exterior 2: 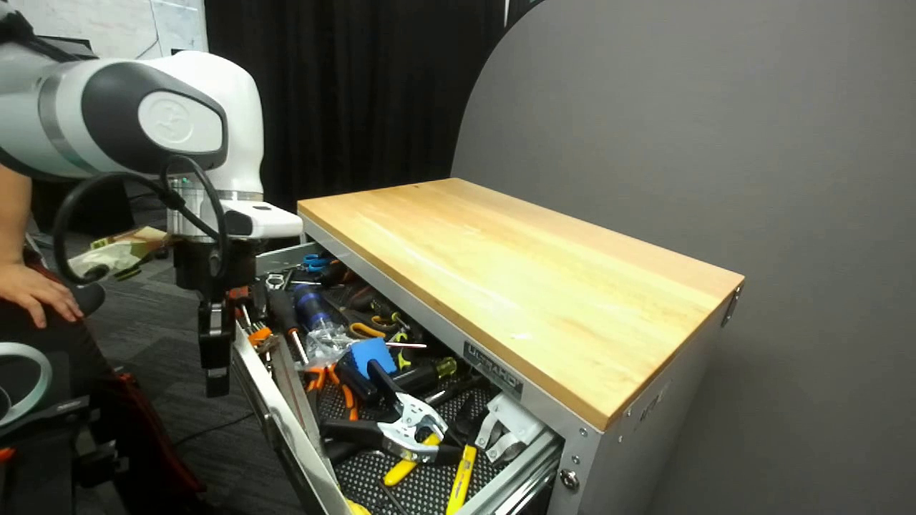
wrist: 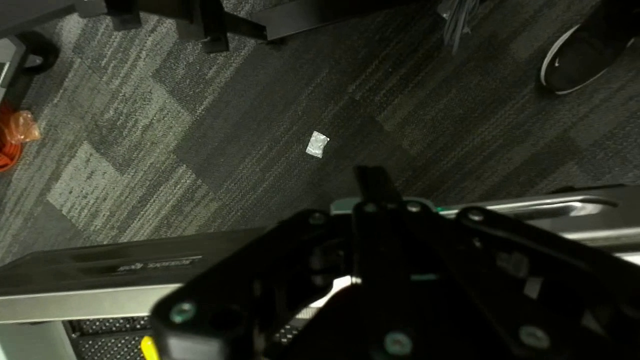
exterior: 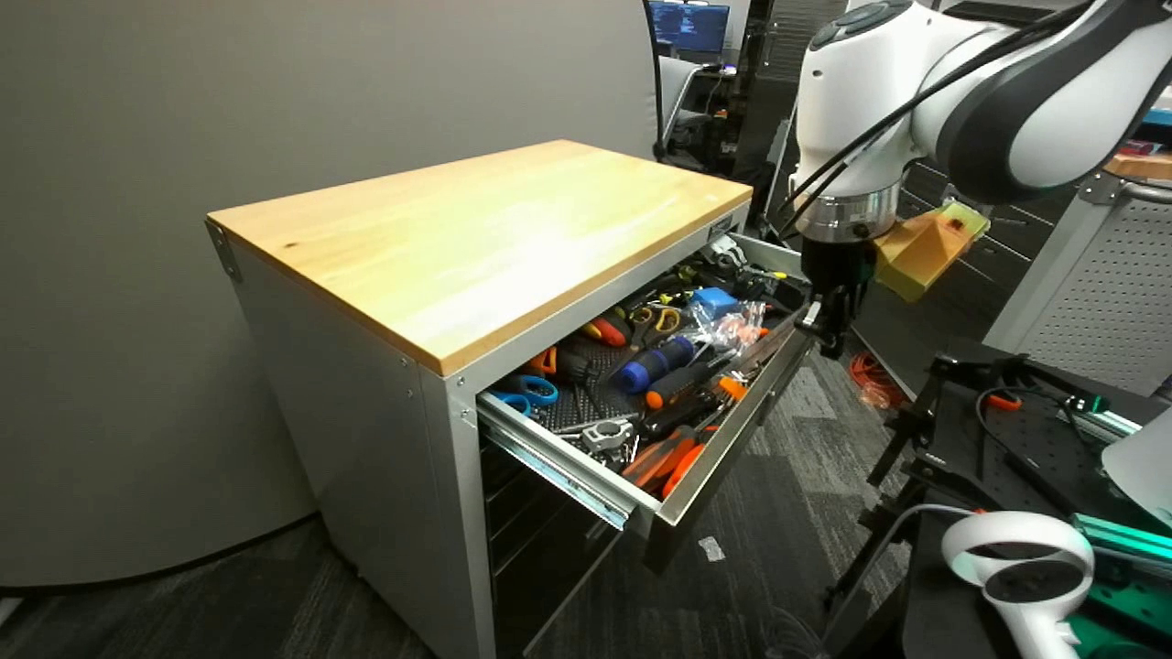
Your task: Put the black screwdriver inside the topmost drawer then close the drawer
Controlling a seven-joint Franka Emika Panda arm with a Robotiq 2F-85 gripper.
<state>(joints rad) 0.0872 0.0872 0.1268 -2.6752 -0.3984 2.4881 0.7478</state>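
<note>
Wrist view: the topmost drawer [wrist: 85, 305] runs across the lower part with its silver front edge, and the gripper [wrist: 375, 182] reaches out past that edge with its jaws together, above the carpet [wrist: 260, 125] in front of the drawer. A small pale scrap [wrist: 317, 144] lies on the carpet out from the drawer's front; just inside the front edge, part of a yellow item [wrist: 149, 348] shows. In an exterior view, the drawer stands open beneath the light wooden top [exterior: 494, 247] and is crowded with tools: an orange-handled tool [exterior: 676, 450] lies at its near front corner, a blue-handled tool [exterior: 655, 366] about midway along it. The gripper hangs by the far stretch of the drawer's front, and a white controller [exterior: 1044, 586] sits well apart, out in front of the drawer. In an exterior view, the gripper points mostly down just outside the drawer's front; whether it touches I cannot tell. Toward the drawer's near end lie a silver-and-black spring clamp [exterior 2: 413, 423] and, beside it, a yellow tool [exterior 2: 464, 478]. A person's hand [exterior 2: 37, 292] is well apart from the drawer, on its front side. The black screwdriver lies in the open drawer, beside the blue-handled tool.
</note>
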